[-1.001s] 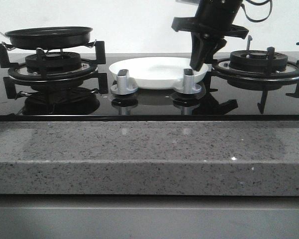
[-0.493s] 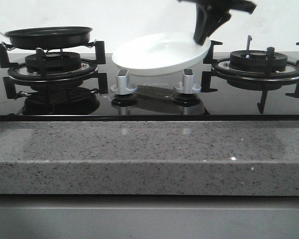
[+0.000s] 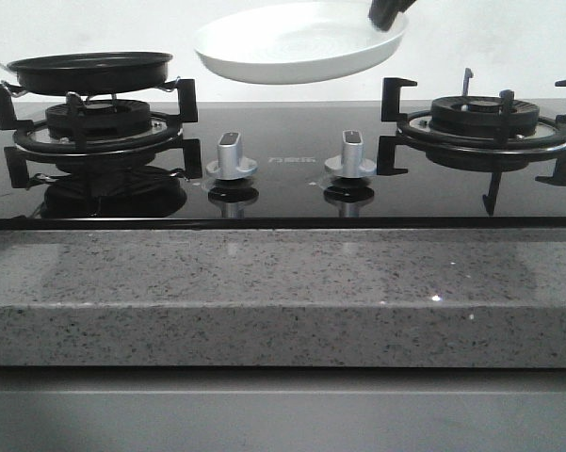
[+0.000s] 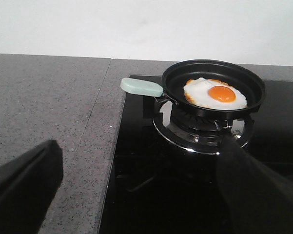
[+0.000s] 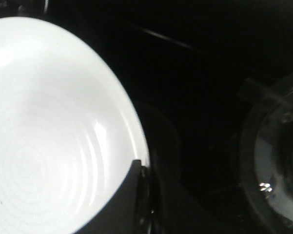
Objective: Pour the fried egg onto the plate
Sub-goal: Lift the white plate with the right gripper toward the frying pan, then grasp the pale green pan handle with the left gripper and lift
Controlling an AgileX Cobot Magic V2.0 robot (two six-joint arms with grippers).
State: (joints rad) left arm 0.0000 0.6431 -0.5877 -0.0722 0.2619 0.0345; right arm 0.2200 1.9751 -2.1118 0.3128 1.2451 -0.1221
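Plate now lifted clear of hob, higher than half second ago, rim pinched at right edge by right jaws. One black pan on left burner, mint handle pointing left. One fried egg flat in pan, yolk up. Two silver knobs on glass hob. Small logo between knobs, unreadable. Two burners. Left jaws spread wide, empty, near grey worktop.

1. Matte black right gripper, visible only as a blunt tip beside the plate.
2. Two broad, dark, blurred left gripper fingers, wedge-shaped, tapering toward the pan.
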